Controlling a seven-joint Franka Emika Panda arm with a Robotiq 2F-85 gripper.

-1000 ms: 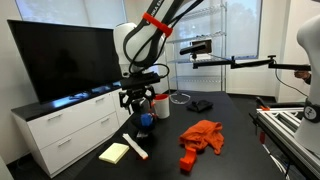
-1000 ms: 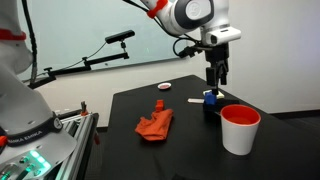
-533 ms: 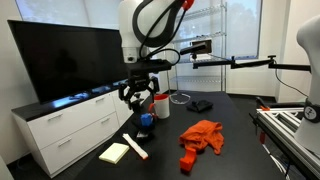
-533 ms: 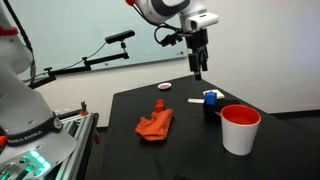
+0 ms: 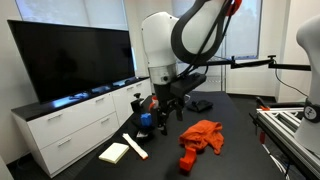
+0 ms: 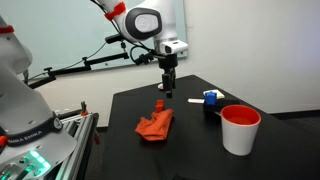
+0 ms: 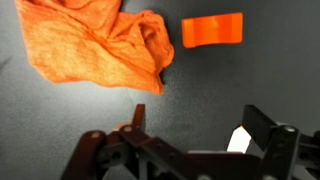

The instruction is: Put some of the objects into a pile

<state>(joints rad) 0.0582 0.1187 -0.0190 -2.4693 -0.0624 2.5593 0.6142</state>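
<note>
An orange cloth (image 5: 203,135) lies crumpled on the dark table (image 5: 240,150); it also shows in the other exterior view (image 6: 155,124) and the wrist view (image 7: 95,45). A small orange block (image 6: 160,103) lies beside it, seen in the wrist view (image 7: 212,30) and near the table front (image 5: 187,160). A blue object (image 6: 211,98) and a white marker (image 6: 195,99) lie further off. My gripper (image 6: 167,88) hangs above the table near the orange block, open and empty (image 7: 200,125).
A red and white cup (image 6: 240,128) stands near a table corner. A yellow pad (image 5: 114,152) and a white stick (image 5: 135,146) lie near another edge. A black object (image 5: 200,105) lies at the back. A white cabinet with a screen (image 5: 70,60) stands alongside.
The arm has swung away from above the blue object and now hangs over bare table beside the orange block and cloth. The gripper stayed open and empty.
</note>
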